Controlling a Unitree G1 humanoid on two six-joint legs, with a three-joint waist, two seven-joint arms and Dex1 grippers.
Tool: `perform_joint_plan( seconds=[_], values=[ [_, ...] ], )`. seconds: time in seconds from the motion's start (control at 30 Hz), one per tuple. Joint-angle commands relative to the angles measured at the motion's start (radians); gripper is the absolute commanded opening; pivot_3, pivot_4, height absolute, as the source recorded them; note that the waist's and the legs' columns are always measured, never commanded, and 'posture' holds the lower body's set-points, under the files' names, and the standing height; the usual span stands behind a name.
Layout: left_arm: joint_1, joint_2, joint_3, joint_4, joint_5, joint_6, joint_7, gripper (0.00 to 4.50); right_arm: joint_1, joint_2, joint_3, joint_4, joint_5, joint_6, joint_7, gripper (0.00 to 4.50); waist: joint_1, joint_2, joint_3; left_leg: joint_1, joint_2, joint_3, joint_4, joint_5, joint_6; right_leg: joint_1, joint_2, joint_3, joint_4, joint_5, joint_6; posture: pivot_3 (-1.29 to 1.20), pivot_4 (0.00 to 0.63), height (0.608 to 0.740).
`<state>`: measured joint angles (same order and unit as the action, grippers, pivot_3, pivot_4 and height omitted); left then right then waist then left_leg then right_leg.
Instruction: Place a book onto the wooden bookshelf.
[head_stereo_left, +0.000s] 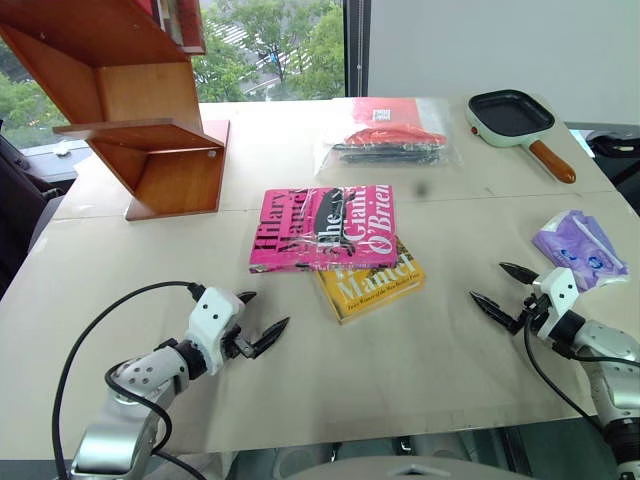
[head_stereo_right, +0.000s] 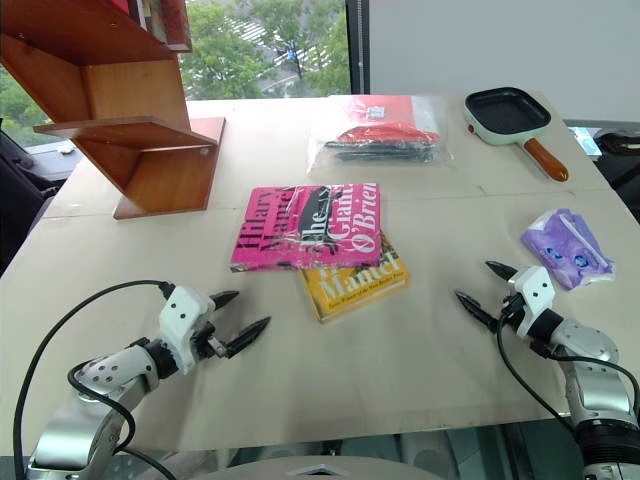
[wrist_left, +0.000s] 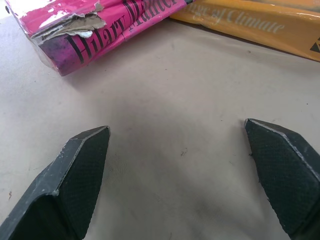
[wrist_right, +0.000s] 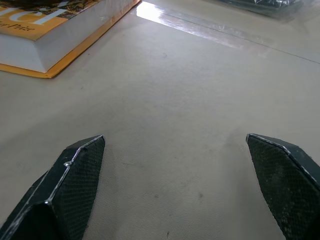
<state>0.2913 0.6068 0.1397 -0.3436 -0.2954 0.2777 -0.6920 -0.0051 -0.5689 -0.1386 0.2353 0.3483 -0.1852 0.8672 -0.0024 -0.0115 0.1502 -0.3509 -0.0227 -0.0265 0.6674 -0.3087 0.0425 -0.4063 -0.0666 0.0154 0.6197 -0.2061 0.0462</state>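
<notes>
Magenta-pink book (head_stereo_left: 325, 228) with white and black lettering, yellow book (head_stereo_left: 372, 283), reddish-brown wooden bookshelf (head_stereo_left: 140, 110).

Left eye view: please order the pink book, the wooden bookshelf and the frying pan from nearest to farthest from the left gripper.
From the left gripper, jaws open:
1. Pink book, just ahead at table centre, lying on a yellow book.
2. Wooden bookshelf, at the far left of the table.
3. Frying pan, at the far right corner.

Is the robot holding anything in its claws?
No. The left gripper and right gripper are both open and empty; the pink book lies on the table.
</notes>
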Motion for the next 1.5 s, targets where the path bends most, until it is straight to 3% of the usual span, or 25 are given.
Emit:
perform_joint_plan(
  seconds=[0.03,0.53,0.63,0.83,0.9,1.07,1.13,1.3,1.5],
  values=[
    [0.047,-0.017,-0.03,-0.009,0.001,-0.008,-0.013,4.43,-0.012,-0.03,-0.038,-0.027,0.025,0.013,0.029,4.5,0.0,0.0,0.0,0.0,0.0,0.0,0.0,0.0,0.0,0.0,0.0,0.0,0.0,0.0,0.0,0.0,0.15,0.74],
    [0.085,-0.1,-0.034,-0.045,-0.061,0.005,-0.008,4.43,-0.071,-0.077,-0.059,0.01,0.026,0.044,0.1,4.5,0.011,0.001,0.001,-0.005,-0.001,0.0,0.001,-0.001,0.001,-0.003,0.0,-0.001,-0.002,0.0,0.001,0.0,0.15,0.74],
    [0.092,-0.138,-0.029,-0.08,-0.127,0.058,0.017,4.43,-0.056,-0.076,-0.066,-0.007,0.03,0.044,0.099,4.5,0.014,0.001,0.001,-0.007,-0.001,0.0,0.001,-0.001,0.001,-0.005,-0.001,-0.001,-0.003,0.0,0.0,0.0,0.15,0.74],
    [0.071,-0.326,0.074,-0.171,-0.527,0.264,0.173,4.43,-0.002,-0.078,-0.079,-0.136,0.096,0.09,0.134,4.5,0.016,0.001,0.001,-0.01,-0.001,-0.004,0.003,-0.001,0.001,-0.005,-0.001,-0.003,-0.003,0.001,0.001,0.0,0.15,0.74],
    [0.083,-0.396,0.107,-0.197,-0.741,0.33,0.279,4.43,0.052,-0.103,-0.078,-0.24,0.145,0.139,0.177,4.5,0.017,0.001,0.002,-0.011,-0.001,-0.005,0.003,-0.001,0.001,-0.005,-0.002,-0.004,-0.003,0.001,0.003,0.0,0.15,0.74],
    [0.107,-0.496,0.098,-0.206,-0.998,0.373,0.415,4.43,0.227,-0.136,-0.156,-0.578,0.359,0.287,0.193,4.5,0.018,-0.001,0.003,-0.012,-0.001,-0.008,0.003,-0.001,0.001,-0.005,-0.002,-0.007,-0.003,0.001,0.004,0.0,0.15,0.74],
    [0.077,-0.51,0.117,-0.151,-1.059,0.372,0.451,4.43,0.288,-0.153,-0.197,-0.682,0.469,0.374,0.182,4.5,0.02,-0.002,0.004,-0.012,-0.001,-0.008,0.003,-0.001,0.001,-0.005,-0.001,-0.007,-0.004,0.0,0.002,0.0,0.15,0.74],
    [0.027,-0.539,0.119,-0.092,-1.237,0.378,0.505,4.43,0.345,-0.148,-0.273,-0.807,0.531,0.399,0.16,4.5,0.016,-0.007,0.006,-0.011,-0.001,-0.007,0.005,0.0,0.001,-0.004,0.003,-0.009,-0.003,-0.002,0.004,0.0,0.15,0.74],
    [-0.022,-0.57,0.071,-0.042,-1.208,0.366,0.546,4.43,0.431,-0.133,-0.387,-0.907,0.569,0.412,0.12,4.5,0.022,-0.007,0.005,-0.012,-0.003,-0.007,0.005,0.0,0.001,-0.004,0.004,-0.009,-0.003,0.0,0.002,0.0,0.15,0.74]
  ],
)
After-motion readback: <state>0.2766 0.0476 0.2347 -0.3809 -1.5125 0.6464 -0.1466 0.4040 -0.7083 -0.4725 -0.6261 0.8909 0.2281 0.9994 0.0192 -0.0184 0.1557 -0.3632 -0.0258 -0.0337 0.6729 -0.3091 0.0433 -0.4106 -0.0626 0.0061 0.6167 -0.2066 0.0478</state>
